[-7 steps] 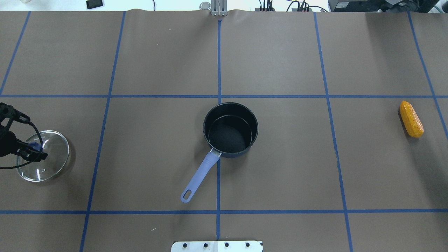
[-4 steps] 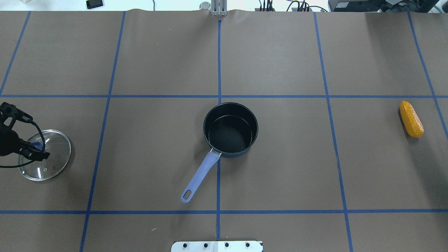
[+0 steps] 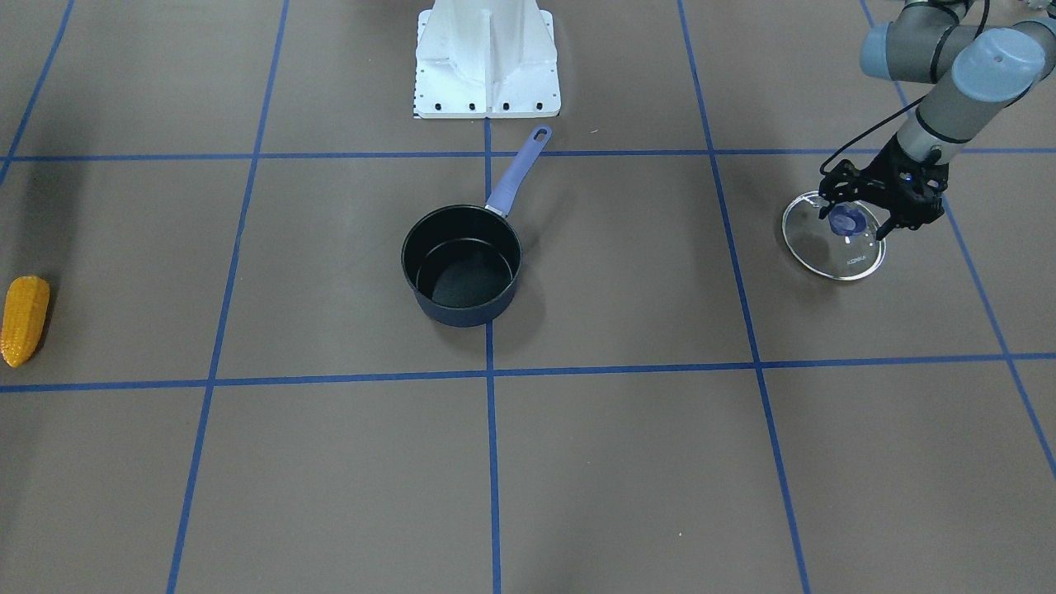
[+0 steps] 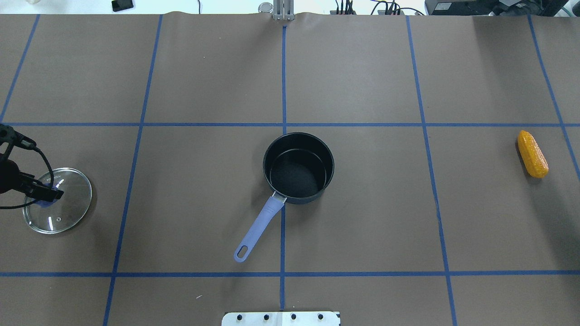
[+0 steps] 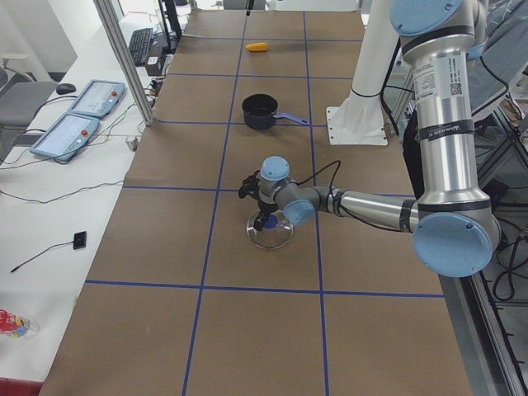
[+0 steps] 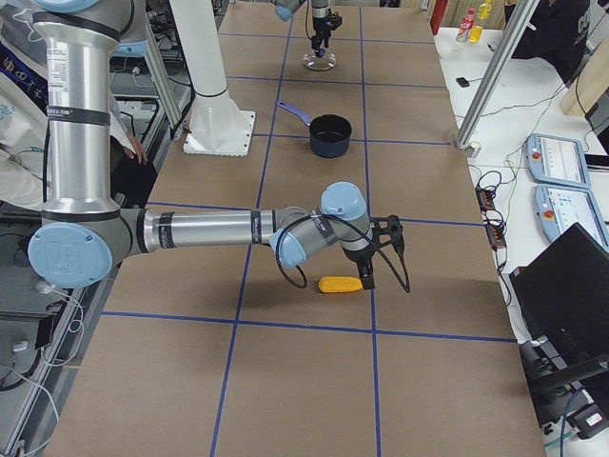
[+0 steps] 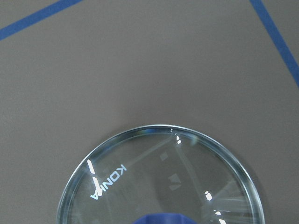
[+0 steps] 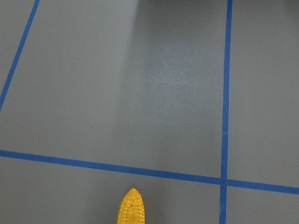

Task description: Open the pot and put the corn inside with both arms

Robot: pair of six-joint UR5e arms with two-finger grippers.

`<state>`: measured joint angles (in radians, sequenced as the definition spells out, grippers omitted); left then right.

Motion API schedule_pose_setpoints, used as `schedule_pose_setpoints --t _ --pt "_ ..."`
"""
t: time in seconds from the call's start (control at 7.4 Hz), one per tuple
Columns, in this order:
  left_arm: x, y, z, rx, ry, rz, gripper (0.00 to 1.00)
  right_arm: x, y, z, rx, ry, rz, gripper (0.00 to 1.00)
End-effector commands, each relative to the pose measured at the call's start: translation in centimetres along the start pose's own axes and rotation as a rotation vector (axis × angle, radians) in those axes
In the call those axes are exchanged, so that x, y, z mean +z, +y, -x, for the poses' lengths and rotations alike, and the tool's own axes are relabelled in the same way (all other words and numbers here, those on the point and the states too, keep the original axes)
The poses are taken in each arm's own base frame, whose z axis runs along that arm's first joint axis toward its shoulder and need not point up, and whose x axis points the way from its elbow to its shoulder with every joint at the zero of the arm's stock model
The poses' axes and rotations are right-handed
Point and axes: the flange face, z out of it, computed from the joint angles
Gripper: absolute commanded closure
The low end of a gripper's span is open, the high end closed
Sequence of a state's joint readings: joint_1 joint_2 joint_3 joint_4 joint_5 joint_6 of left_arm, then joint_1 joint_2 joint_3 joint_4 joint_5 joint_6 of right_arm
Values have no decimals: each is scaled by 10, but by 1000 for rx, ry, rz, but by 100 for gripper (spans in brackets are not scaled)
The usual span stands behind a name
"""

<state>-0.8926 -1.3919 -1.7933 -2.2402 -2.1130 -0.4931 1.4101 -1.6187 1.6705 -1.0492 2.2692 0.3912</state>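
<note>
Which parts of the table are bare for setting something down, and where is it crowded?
Bare: the wide patch between the pot and the corn, the patch between the pot and the glass lid, and the row beyond the pot. Crowded: the lid, with the left gripper over its knob, and the corn, beside the right gripper.

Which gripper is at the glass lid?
The left gripper, at the blue knob of the glass lid; the right gripper hangs by the corn instead.
</note>
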Motion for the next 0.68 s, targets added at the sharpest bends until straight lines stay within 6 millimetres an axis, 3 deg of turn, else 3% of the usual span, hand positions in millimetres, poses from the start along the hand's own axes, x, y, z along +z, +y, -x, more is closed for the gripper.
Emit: schedule_pose_setpoints --t 0.0,0.27,0.41,0.54 --pt "-51 -15 64 21 -38 -25 1 2 1 -1 0 -2 5 0" --pt "-122 -22 146 14 -134 -24 1 2 3 1 3 -5 9 0" --pt "-156 -33 174 9 -162 2 1 4 5 -1 5 -5 13 0" --pt "-167 -23 193 -8 -126 43 1 6 7 -1 4 -4 18 0"
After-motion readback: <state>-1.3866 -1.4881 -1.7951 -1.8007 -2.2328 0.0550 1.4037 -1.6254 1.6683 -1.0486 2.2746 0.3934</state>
